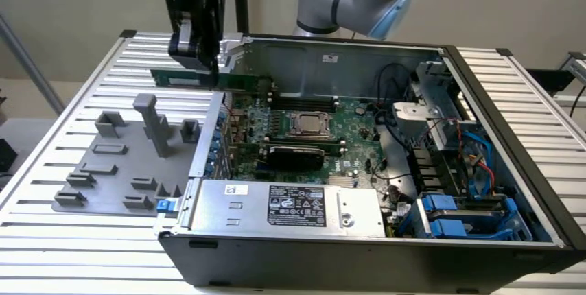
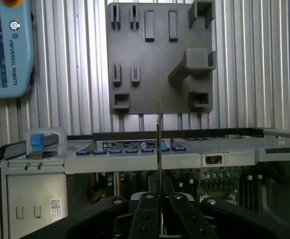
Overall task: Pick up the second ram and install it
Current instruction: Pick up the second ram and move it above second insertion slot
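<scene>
Hand (image 1: 203, 63) clamped tight on ram (image 1: 236, 81), held clear in the air over the case (image 1: 366, 243) wall. Wrist view: ram edge-on between fingers (image 2: 145, 215), grey holder (image 2: 154, 59) beyond. Exterior view: ram's green face, motherboard (image 1: 359, 130) below, tabletop (image 1: 73, 55).

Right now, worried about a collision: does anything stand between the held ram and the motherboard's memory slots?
Nothing visible does. The end effector holds the second ram over the case edge; the memory slots lie uncovered beside the CPU socket.

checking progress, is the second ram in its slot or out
Out. The gripper is shut on the second ram, holding it in the air by the case rim, above the motherboard.
</scene>
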